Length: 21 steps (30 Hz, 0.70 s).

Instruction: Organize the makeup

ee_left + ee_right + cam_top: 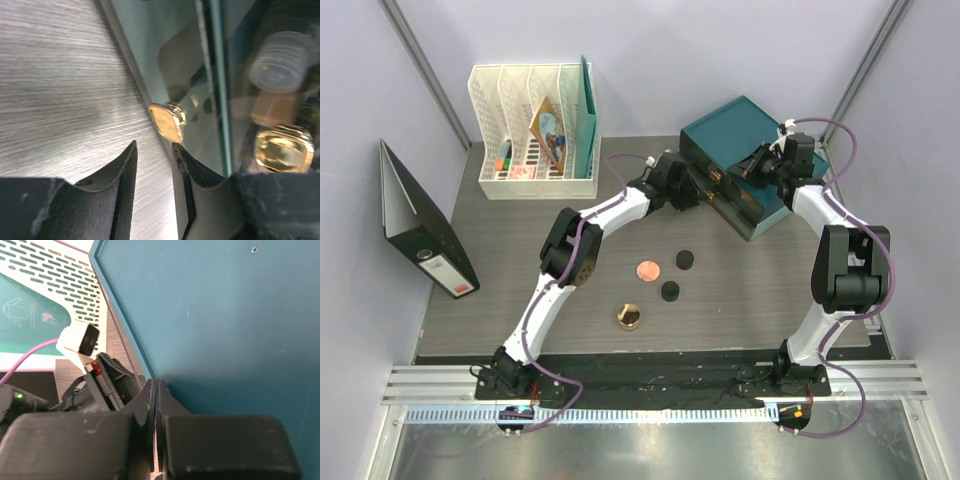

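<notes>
My left gripper (154,146) is partly open on nothing, with the drawer's gold knob (167,122) right at its fingertips. The coral compact (647,270), black pots (685,260) and gold jar (629,317) sit closer to me on the table. My right gripper (156,385) is pinched shut by the teal box (225,315).

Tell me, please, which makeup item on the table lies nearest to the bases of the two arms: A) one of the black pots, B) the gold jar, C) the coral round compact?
B: in the top view the gold jar sits lowest in the picture, below the coral compact, the upper black pot and the lower black pot.
</notes>
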### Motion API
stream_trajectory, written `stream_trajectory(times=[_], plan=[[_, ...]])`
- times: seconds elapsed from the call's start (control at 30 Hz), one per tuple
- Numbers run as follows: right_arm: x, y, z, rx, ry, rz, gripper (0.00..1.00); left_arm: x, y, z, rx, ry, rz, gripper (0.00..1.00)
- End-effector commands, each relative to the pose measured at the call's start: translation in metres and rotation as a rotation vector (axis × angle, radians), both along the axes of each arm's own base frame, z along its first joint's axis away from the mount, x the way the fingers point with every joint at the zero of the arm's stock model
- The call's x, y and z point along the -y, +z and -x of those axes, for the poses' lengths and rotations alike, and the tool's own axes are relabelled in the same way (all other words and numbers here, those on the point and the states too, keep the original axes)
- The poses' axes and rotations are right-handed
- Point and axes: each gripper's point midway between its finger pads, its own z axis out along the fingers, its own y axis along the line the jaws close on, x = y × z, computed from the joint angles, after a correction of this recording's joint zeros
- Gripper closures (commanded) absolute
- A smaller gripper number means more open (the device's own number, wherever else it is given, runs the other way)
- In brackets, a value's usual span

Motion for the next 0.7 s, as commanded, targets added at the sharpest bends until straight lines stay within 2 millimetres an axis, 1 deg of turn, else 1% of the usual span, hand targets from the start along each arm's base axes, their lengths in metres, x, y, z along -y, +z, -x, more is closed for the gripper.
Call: stream_trajectory(times=[0.0,0.13,0.23,0.3,0.37,0.43,0.53,0.67], plan=[[0.017,-0.150,0.097,-0.568,-0.023,0.137,0.98,0.009,0.019,-0.007,0.039,0.003,0.022,0.66],[0.017,-0.150,0.097,-0.569,-0.022,0.138,0.98,0.014,0.022,-0.007,0.042,-0.003,0.038,0.66],[0.017,-0.151,0.098,-0.570,-0.022,0.138,0.98,0.017,0.032,-0.008,0.072,-0.017,0.060,0.66],[0.017,-0.152,0.098,-0.573,-0.021,0.138,0.98,0.017,0.032,-0.009,0.081,-0.015,0.063,0.66],[0.017,-0.151,0.097,-0.572,-0.020,0.137,0.98,0.016,0.030,-0.010,0.070,-0.009,0.065,0.64],[0.017,-0.151,0.097,-0.572,-0.020,0.137,0.98,0.017,0.023,-0.010,0.050,-0.005,0.059,0.60],[0.017,-0.151,0.097,-0.572,-0.020,0.137,0.98,0.016,0.015,-0.009,0.031,0.003,0.040,0.57],[0.017,-0.152,0.098,-0.573,-0.021,0.138,0.98,0.018,0.016,-0.010,0.035,0.009,0.033,0.57]])
